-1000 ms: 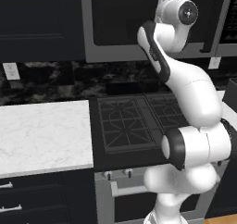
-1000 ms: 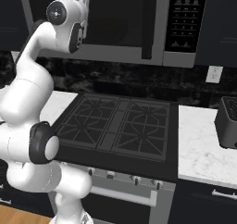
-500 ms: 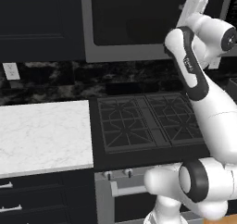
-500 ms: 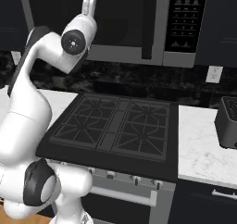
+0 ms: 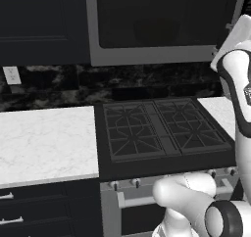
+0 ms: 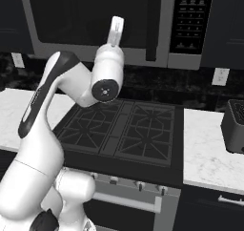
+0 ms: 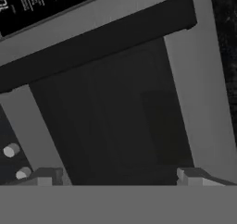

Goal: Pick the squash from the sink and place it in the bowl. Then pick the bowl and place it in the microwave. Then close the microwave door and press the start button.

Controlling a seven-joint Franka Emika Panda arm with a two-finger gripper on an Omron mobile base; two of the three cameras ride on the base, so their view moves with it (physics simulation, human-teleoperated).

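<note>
The microwave [image 6: 109, 20] hangs over the stove with the microwave door [image 6: 90, 15] shut flat in its grey frame. Its dark vertical handle [image 6: 152, 22] and control panel [image 6: 188, 20] sit on the right. My gripper [image 6: 116, 28] points up in front of the lower middle of the door glass. In the hand view the gripper [image 7: 118, 177] is open, its fingertips [image 7: 46, 176] wide apart with nothing between them. That view looks, rolled, at the door glass [image 7: 115, 121], the handle [image 7: 97, 42] and the panel [image 7: 37, 1]. The squash, bowl and sink are out of view.
A black gas cooktop [image 6: 124, 130] lies under the microwave, with oven knobs along its front. White marble counter [image 5: 44, 143] runs to the left, and more counter [image 6: 209, 153] on the right carries a dark toaster [image 6: 234, 130]. Dark cabinets flank the microwave.
The arm has swung right and a little down across the microwave front, and the jaws have gone from narrow to wide open.
</note>
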